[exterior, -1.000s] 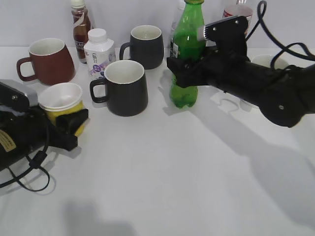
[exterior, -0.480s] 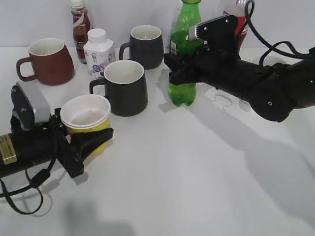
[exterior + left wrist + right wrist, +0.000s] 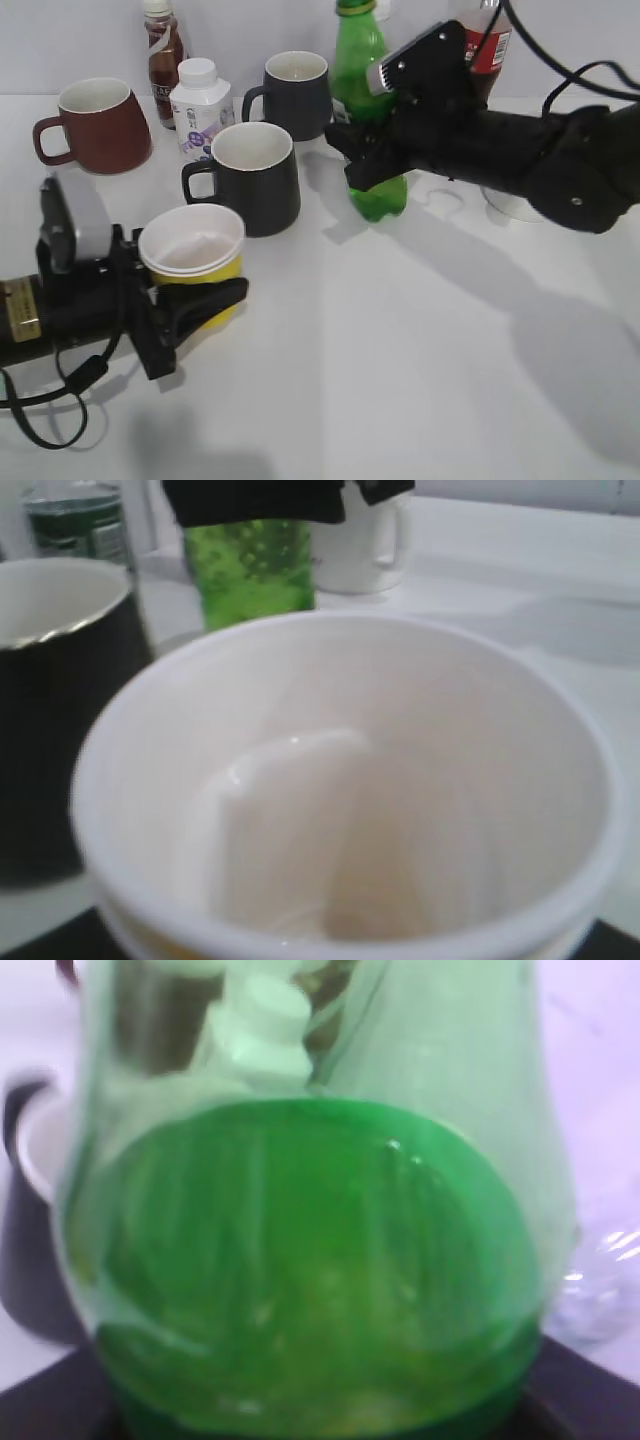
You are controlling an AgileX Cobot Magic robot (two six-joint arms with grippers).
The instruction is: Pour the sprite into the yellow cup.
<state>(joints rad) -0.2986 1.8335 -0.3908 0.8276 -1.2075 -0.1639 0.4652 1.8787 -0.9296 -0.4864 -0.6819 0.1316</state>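
Note:
The sprite [image 3: 362, 60] is a green translucent bottle with a green cap, tilted a little to the left at the back middle. My right gripper [image 3: 372, 150] is shut on its middle; the bottle fills the right wrist view [image 3: 320, 1260]. The yellow cup [image 3: 195, 255], white inside and empty, is held upright by my left gripper [image 3: 190, 300] at the front left. Its white inside fills the left wrist view [image 3: 340, 800], with the sprite [image 3: 250, 570] beyond it. The fingertips are visible at the bottom corners of both wrist views.
Two dark mugs [image 3: 252, 178] [image 3: 296, 92] stand between cup and bottle. A dark red mug [image 3: 100, 122], a small white bottle [image 3: 200, 105] and a brown bottle [image 3: 163, 45] stand at the back left. A cola bottle [image 3: 490, 40] and a white cup [image 3: 510, 205] are behind my right arm.
My left gripper has carried the yellow cup forward and to the right. My right gripper has tilted the sprite.

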